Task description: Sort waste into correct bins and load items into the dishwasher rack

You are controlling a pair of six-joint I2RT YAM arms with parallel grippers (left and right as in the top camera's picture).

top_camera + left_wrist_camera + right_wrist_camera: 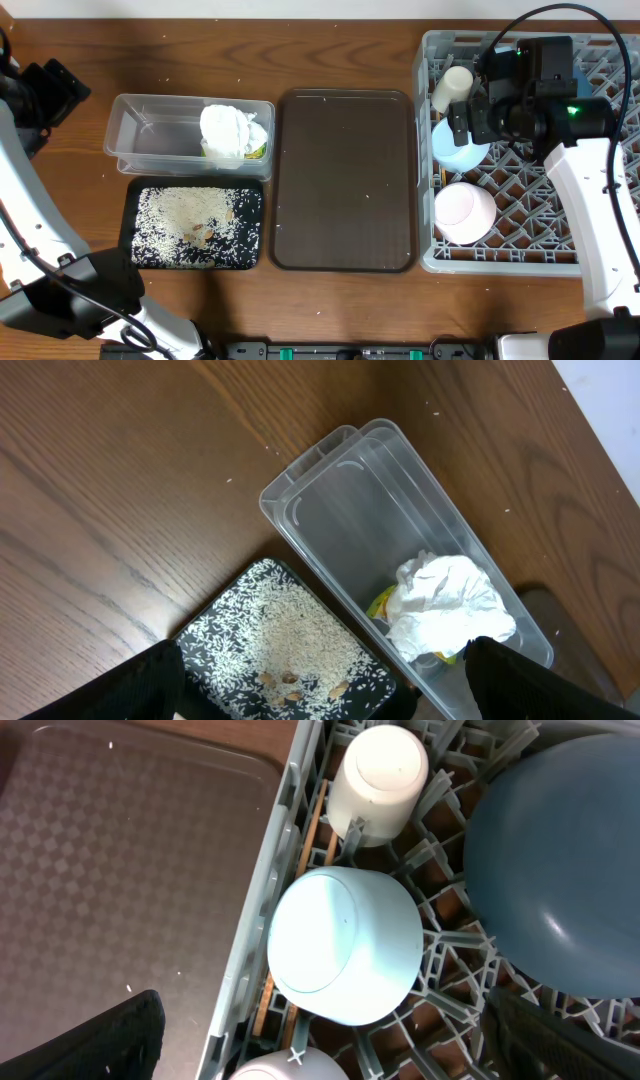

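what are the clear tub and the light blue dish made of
Tub: thin clear plastic, likely; the wood grain of the table shows through its walls. Light-blue dish: smooth, opaque, softly shiny, so glazed ceramic or melamine; the look leaves that open.

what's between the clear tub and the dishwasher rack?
The brown serving tray fills the stretch between the clear tub and the dishwasher rack. The overhead view shows it whole.

Clear tub point(150, 130): crumpled white napkins point(230, 128) at its right end, yellow-green wrapper point(258, 152) under them.
Black tray point(129, 250): just beside the tub, strewn with rice grains point(190, 215).
Brown serving tray point(345, 180): between bins and rack.
Rack point(520, 215): cream cup point(452, 88), light-blue dish point(455, 152), pinkish bowl point(465, 213) along the left edge.
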